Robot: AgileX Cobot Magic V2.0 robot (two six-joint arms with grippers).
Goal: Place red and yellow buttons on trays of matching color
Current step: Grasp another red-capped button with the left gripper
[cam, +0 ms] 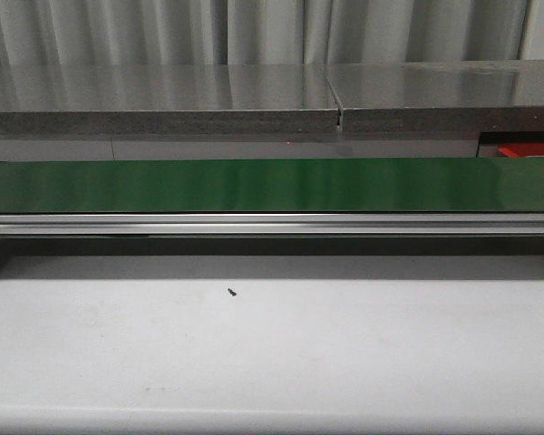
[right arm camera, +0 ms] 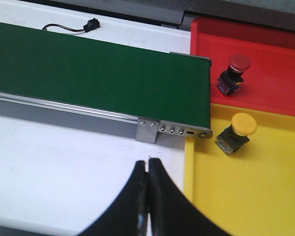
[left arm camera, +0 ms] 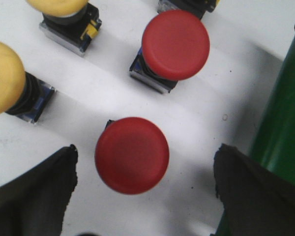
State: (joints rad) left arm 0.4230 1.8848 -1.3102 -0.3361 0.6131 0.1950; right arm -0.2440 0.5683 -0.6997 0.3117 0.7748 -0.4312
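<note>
Left hand point(left arm camera: 142, 196) hovering spread over a red button point(left arm camera: 132, 155) | right hand point(right arm camera: 148, 196) hanging pressed together beside yellow tray point(right arm camera: 246, 196) | yellow button point(right arm camera: 238, 132) sitting in it

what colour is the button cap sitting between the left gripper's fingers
Red: the round mushroom-cap button is clearest in the left wrist view.

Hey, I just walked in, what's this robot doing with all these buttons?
It's sorting buttons by color onto trays. The left hand is open above a red button, with another red button and two yellow buttons nearby on the white table. The right hand is shut and empty. One red button already sits on the red tray, one yellow on the yellow tray.
</note>
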